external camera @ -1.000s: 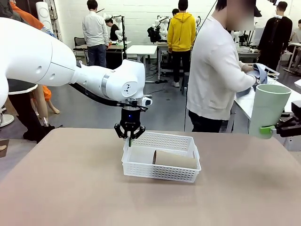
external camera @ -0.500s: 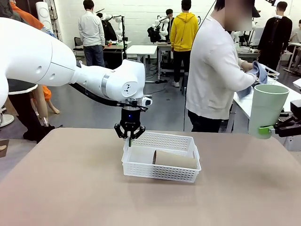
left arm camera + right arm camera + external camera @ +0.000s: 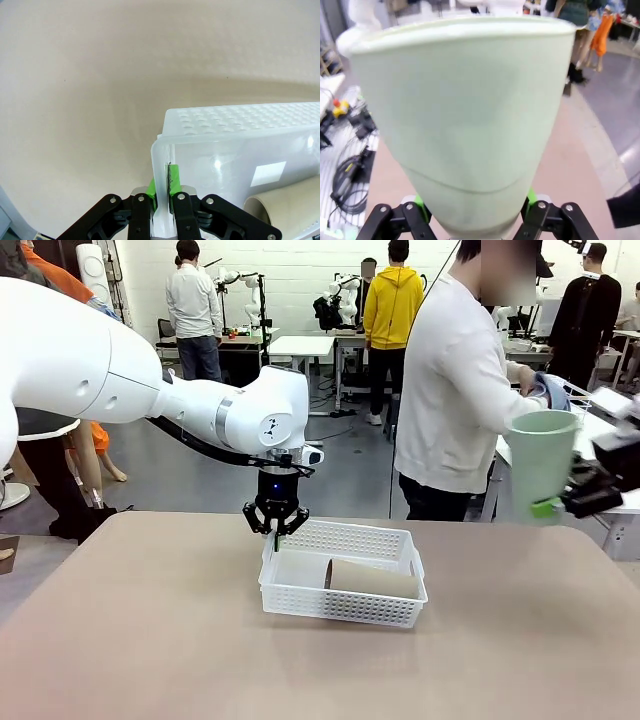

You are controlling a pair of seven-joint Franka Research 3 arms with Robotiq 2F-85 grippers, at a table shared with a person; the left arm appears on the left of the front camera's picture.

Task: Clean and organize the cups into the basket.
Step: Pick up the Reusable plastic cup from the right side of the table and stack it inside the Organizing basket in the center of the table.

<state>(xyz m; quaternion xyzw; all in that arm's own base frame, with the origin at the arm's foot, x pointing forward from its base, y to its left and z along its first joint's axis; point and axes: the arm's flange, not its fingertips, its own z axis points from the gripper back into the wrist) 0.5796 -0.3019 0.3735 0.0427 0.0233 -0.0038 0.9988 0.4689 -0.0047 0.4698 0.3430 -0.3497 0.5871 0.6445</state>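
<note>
The left arm reaches in from the side with its wrist pointing straight down. The left hand [image 3: 277,530] is clamped on the rim at the left end of the basket [image 3: 340,605], which sits on the tabletop [image 3: 150,640] with a tan cup [image 3: 372,580] lying inside. The right hand [image 3: 556,506] grasps the mint-green cup [image 3: 540,455] near its base, holding it upright and raised, well apart from the basket.
</note>
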